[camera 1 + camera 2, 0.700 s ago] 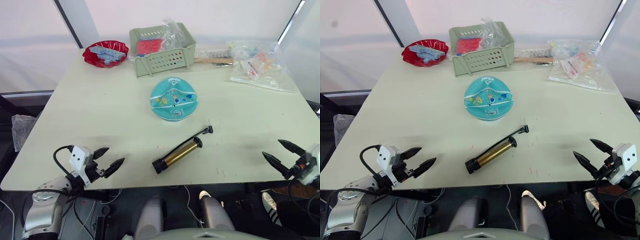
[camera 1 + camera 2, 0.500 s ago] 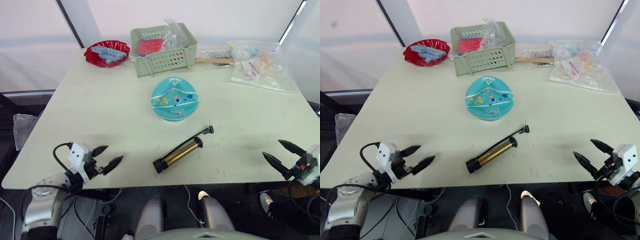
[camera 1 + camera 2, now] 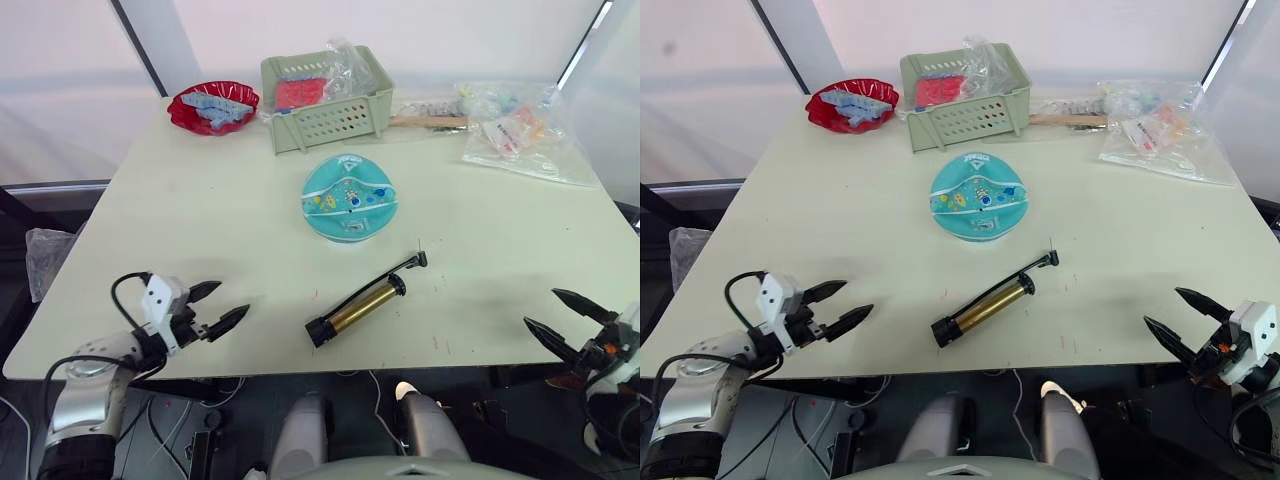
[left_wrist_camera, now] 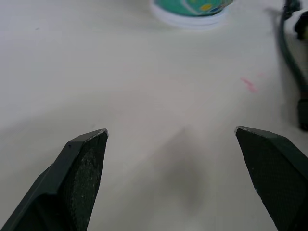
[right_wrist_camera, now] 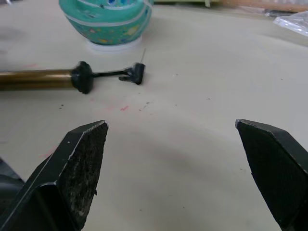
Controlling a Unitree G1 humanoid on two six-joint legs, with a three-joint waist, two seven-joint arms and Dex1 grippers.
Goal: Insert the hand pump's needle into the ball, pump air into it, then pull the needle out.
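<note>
Ball (image 3: 350, 198) sits flattened at mid-table (image 3: 200, 230). Pump (image 3: 357, 309) lies diagonally nearer the front edge, apart from ball; needle (image 5: 143, 54) stands up from the hose-end fitting, toward ball. Left gripper (image 3: 214, 308) low over front-left edge, fingers wide, empty. Right gripper (image 3: 1182, 319) off front-right edge, fingers wide, empty.

I count one table (image 3: 200, 220) in front of me. On it lies one ball (image 3: 349, 198), one pump (image 3: 362, 306) with one needle (image 5: 143, 54), one red bowl (image 3: 213, 107), one green basket (image 3: 325, 98) and a heap of clear bags (image 3: 515, 130) I cannot count. My own two grippers, left (image 3: 216, 308) and right (image 3: 562, 321), carry two black fingers each.
</note>
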